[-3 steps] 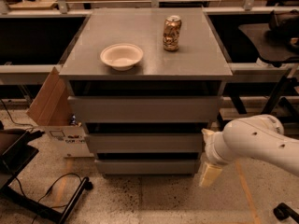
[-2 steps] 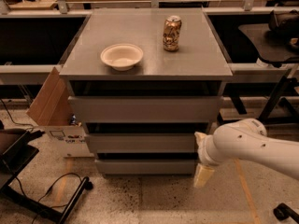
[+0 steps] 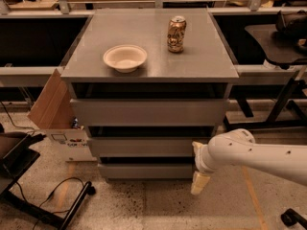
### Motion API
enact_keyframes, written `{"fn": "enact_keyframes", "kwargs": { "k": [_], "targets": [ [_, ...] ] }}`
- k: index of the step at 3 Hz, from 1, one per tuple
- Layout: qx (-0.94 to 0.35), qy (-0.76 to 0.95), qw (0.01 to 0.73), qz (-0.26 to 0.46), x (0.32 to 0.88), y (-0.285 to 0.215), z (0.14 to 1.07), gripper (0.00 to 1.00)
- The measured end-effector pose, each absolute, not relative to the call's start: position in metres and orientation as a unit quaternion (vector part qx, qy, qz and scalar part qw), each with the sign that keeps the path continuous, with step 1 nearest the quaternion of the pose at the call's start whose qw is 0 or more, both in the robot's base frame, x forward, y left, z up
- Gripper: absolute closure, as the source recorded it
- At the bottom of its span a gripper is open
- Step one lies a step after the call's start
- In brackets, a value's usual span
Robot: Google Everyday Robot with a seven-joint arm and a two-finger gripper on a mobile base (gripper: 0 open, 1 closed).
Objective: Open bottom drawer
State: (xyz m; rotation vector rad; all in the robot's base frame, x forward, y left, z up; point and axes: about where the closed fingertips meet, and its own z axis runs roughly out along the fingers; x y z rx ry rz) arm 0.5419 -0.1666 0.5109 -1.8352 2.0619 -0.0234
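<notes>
The grey cabinet has three flat drawer fronts. The bottom drawer is the lowest and narrowest front, and it sits closed, flush under the middle front. My white arm comes in from the right. My gripper is at the right end of the bottom drawer front, with one cream fingertip pointing down toward the floor beside the drawer's right edge. Its other finger shows above, at the wrist's upper left.
A cream bowl and a soda can stand on the cabinet top. An open cardboard box leans at the cabinet's left. A black stand and cable lie on the floor at lower left. Dark tables flank both sides.
My arm and gripper have moved left, closer to the right end of the bottom drawer front. The drawers, bowl and can have not moved.
</notes>
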Motion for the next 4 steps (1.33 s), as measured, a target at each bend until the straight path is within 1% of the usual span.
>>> {"fn": "enact_keyframes", "kwargs": {
  "k": [1,2,4],
  "targets": [
    [-0.637,0.75,0.179,0.01,0.555,-0.163,0.481,0.0],
    [-0.637,0.75,0.179,0.01,0.555,-0.163,0.481,0.0],
    [-0.67,0.719,0.183,0.009,0.568,-0.148,0.427,0.0]
  ]
}}
